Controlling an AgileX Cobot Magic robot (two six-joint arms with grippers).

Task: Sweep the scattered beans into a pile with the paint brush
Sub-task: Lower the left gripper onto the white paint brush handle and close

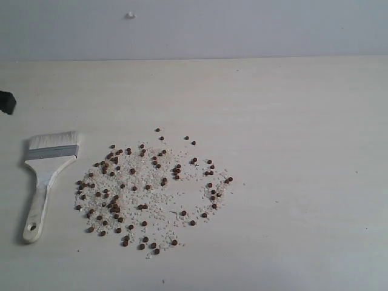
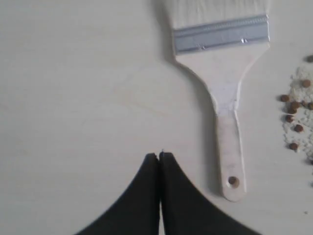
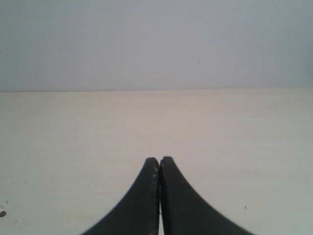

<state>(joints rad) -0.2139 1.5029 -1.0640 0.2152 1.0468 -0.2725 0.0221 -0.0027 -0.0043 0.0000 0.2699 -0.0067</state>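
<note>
Dozens of beans [image 1: 145, 188] lie scattered just right of the paint brush [image 1: 43, 179] in the exterior view; no pile yet. The brush lies flat, handle nearest the camera. Your left gripper [image 2: 160, 155] is the nearer one, jaws pressed together, empty, beside the handle. The right gripper [image 3: 160, 159] is likewise closed and empty.

Left gripper [image 2: 160, 155]: jaws fully closed, the two black fingers [image 2: 139, 200] pressed together from tip down along their inner edges. Right gripper [image 3: 160, 159]: jaws closed in the same way, tips touching. In the exterior view only a small black arm part [image 1: 6, 102] shows, at the left edge.
</note>
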